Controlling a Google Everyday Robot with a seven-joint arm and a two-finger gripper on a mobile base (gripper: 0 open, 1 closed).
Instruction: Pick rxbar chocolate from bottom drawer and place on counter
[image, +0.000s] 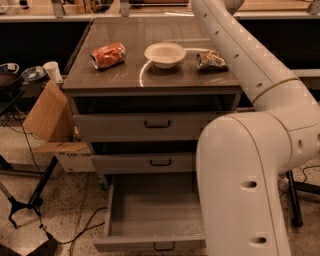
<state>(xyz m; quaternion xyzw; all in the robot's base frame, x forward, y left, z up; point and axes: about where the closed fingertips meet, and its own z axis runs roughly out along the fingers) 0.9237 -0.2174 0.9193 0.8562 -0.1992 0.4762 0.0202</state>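
The bottom drawer (150, 207) stands open, its visible floor bare; the chocolate bar cannot be seen, perhaps hidden behind the arm (240, 190); the gripper lies beyond the top edge, so how its jaws stand I cannot tell; best locate the bar before reaching down into the drawer; no lettering is readable on the can (108, 55) or snack bag (210, 60) on the worktop (150, 32)

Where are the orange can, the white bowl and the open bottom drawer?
orange can (108, 55): camera view, middle of its side.
white bowl (165, 53): camera view, its bare inside.
bottom drawer (150, 210): camera view, bare grey floor.
pincer: not in view; the arm (242, 55) leaves the top edge.
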